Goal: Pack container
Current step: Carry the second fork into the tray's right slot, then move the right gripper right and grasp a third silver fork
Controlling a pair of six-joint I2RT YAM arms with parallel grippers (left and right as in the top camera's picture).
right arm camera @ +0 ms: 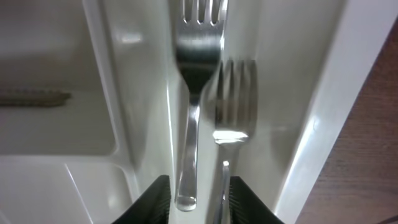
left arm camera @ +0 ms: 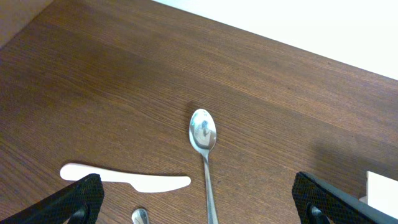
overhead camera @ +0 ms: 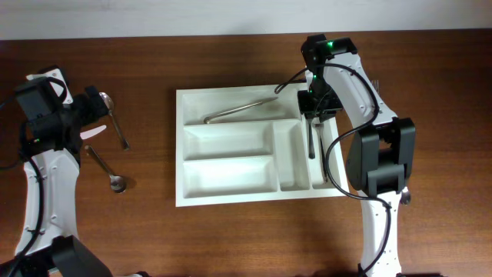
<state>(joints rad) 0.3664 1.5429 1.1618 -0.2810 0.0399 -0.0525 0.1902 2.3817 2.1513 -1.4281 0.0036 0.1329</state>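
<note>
The white cutlery tray (overhead camera: 231,196) lies mid-table. A metal knife lies in its top wide compartment. My right gripper (overhead camera: 315,108) hovers over the tray's narrow right compartments. In the right wrist view its fingers (right arm camera: 200,202) are open, with the handle end of one fork (right arm camera: 193,93) between them, not clamped. A second fork (right arm camera: 234,118) lies beside it. My left gripper (left arm camera: 199,202) is wide open above the table and straddles a spoon (left arm camera: 203,134). A white plastic knife (left arm camera: 127,180) and a second spoon's handle end lie near its left finger.
In the overhead view the spoon (overhead camera: 114,119), the white knife (overhead camera: 94,132) and the second spoon (overhead camera: 105,169) lie on the wooden table left of the tray. The tray's corner (left arm camera: 380,186) shows at the right edge of the left wrist view.
</note>
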